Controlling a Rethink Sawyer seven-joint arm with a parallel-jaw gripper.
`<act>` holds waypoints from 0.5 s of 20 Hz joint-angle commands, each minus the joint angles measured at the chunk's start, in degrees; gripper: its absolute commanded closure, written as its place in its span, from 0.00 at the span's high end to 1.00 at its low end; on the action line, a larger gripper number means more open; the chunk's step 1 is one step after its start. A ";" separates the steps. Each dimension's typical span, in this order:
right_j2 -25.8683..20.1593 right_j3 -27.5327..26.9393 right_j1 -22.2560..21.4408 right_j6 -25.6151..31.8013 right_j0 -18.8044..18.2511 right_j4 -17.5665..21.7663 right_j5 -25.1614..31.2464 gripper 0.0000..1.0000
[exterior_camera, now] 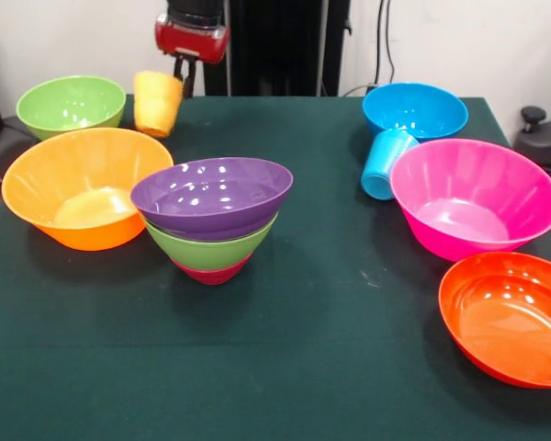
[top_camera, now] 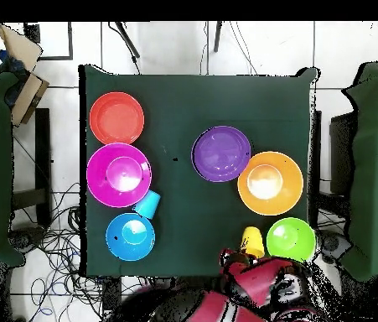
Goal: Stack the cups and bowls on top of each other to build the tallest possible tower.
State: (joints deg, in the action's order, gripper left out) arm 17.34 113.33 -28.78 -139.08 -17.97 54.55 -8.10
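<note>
Front view, near to far. Nearest, at the right edge, the red-orange bowl point(exterior_camera: 510, 317) sat upright on the dark green tabletop point(exterior_camera: 285, 367). Behind it stood the large pink bowl point(exterior_camera: 476, 195), close by, with their rims touching or overlapping. Mid-tabletop stood the tower point(exterior_camera: 211, 220): small crimson bowl point(exterior_camera: 211, 272) at the bottom, a green bowl point(exterior_camera: 209, 246) nested in it, the purple bowl point(exterior_camera: 211, 196) on top, leaning slightly. Just left of it, the large orange bowl point(exterior_camera: 84, 186) had its rim very close to the purple one; contact could not be told. The light blue cup point(exterior_camera: 384, 163) lay tipped between the pink bowl and the blue bowl point(exterior_camera: 415, 109), which stood at the far right. At the far left stood the second green bowl point(exterior_camera: 71, 104), and just beside it the yellow-orange cup point(exterior_camera: 156, 103), mouth up. The gripper point(exterior_camera: 185, 66) hung at the cup's far side; whether its fingers were spread or pinching could not be told. Overhead view showed the cup point(top_camera: 251, 241) beside the green bowl point(top_camera: 291, 239), near the tabletop's edge.
</note>
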 commanded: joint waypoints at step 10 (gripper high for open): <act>-25.07 10.78 -13.95 10.28 -21.44 -19.95 28.66 0.00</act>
State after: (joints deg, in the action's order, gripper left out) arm 19.19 115.95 -31.60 -139.08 -14.23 42.28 -4.21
